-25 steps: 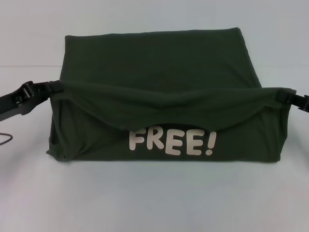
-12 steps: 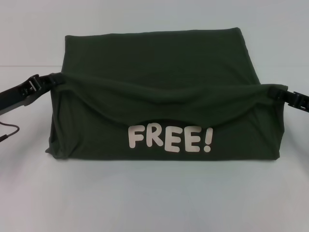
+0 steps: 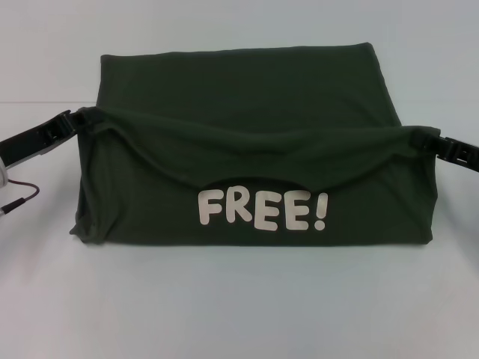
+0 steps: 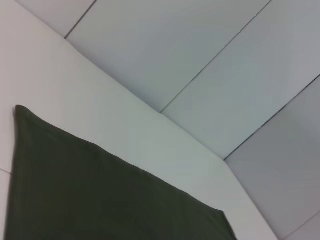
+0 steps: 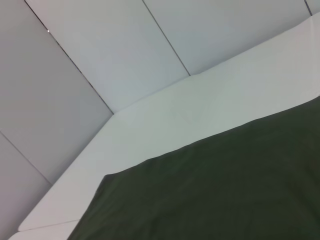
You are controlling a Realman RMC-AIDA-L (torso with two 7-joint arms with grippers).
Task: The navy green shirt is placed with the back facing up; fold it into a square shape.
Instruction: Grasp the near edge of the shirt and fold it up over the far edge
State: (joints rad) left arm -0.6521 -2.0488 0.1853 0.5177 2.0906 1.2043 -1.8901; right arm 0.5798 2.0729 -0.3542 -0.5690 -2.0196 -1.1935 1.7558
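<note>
Shirt (image 3: 247, 97) first: the navy green shirt lies in the middle of the white table (image 3: 239, 307), its near part lifted and sagging between my two grippers, cream "FREE!" lettering (image 3: 262, 211) showing on the upturned face below the fold. My left gripper (image 3: 77, 120) is clamped on the cloth's left corner — my right gripper (image 3: 419, 138) is clamped on the right corner, both raised above the table. Both wrist views show only plain green cloth, table edge and grey wall panels (image 4: 200, 65).
</note>
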